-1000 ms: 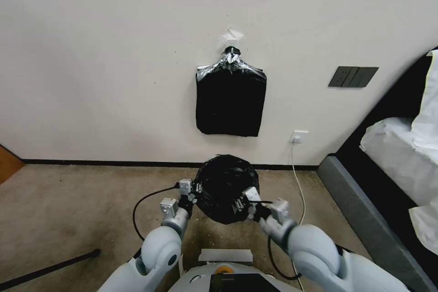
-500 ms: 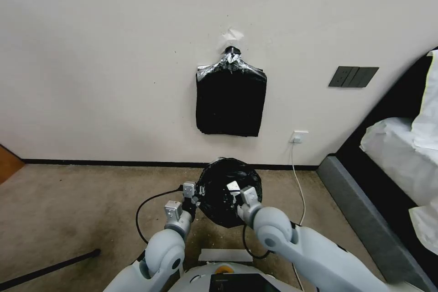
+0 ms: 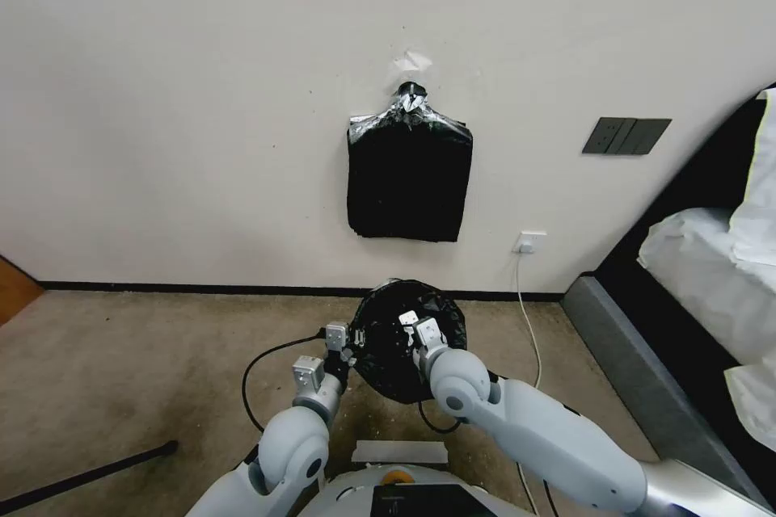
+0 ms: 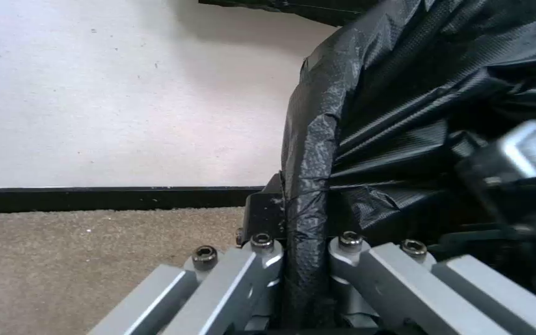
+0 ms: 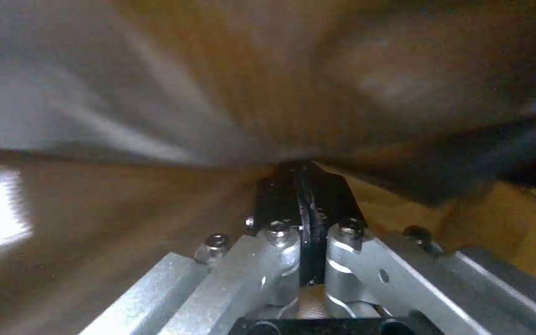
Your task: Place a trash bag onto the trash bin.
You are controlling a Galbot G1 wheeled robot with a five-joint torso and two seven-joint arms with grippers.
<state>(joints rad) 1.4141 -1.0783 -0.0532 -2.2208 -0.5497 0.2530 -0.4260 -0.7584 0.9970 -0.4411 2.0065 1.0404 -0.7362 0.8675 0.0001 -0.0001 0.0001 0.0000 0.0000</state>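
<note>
The trash bag [image 3: 380,376], black and crinkly, stands on the carpet before the wall with its mouth spread into a round ring. The trash bin is hidden under it. My left gripper [image 3: 343,346] is at the bag's left rim; the left wrist view shows it [image 4: 305,228] shut on a fold of the black film [image 4: 405,93]. My right arm reaches over the near rim, and its gripper [image 3: 416,327] sits inside the bag's mouth. In the right wrist view that gripper [image 5: 305,186] is shut, its black pads pressed together, with blurred surroundings.
A flat black bundle of bags [image 3: 409,178] hangs on the wall above. A wall socket [image 3: 529,242] feeds a white cable [image 3: 529,323] down the right side. A bed with a grey frame [image 3: 630,371] lies to the right. A dark pole [image 3: 89,472] lies on the carpet at left.
My right gripper left the bag's right rim and swung left and forward into the bag's mouth. The bag's mouth stayed an open ring and shifted only slightly. The left gripper barely moved.
</note>
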